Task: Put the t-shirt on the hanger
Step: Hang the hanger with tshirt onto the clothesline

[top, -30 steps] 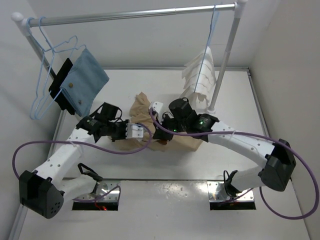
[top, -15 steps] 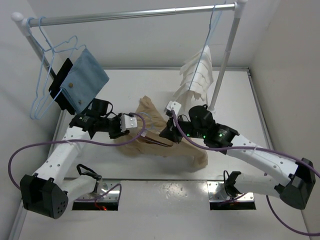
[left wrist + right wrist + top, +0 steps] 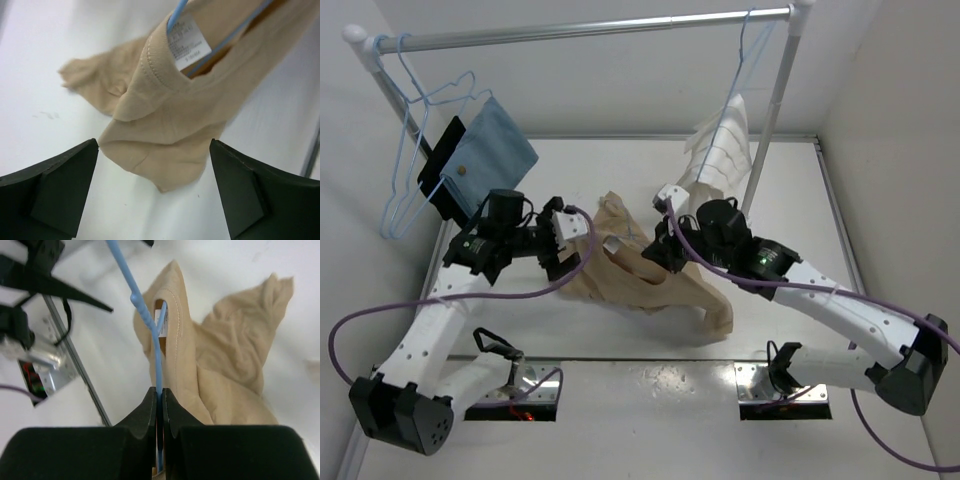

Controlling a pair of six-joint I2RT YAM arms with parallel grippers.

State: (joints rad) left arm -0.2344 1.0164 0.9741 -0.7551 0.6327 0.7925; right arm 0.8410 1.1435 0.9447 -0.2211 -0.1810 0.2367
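Now we thread: right pincer point(image 3: 159, 396) pinches the hanger point(image 3: 136, 298) inside the t-shirt point(image 3: 170, 125) neck; left pincer point(image 3: 154, 150), spread, should regrip fabric next.

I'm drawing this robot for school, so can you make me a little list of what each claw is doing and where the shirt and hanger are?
left gripper: open, holding nothing, pointed at the t-shirt
right gripper: shut on the hanger wire
t-shirt: tan, crumpled, between the two grippers
hanger: pale blue, its wire goes into the shirt's neck hole beside the label
rail: at the back, with a blue cloth and a white cloth hanging
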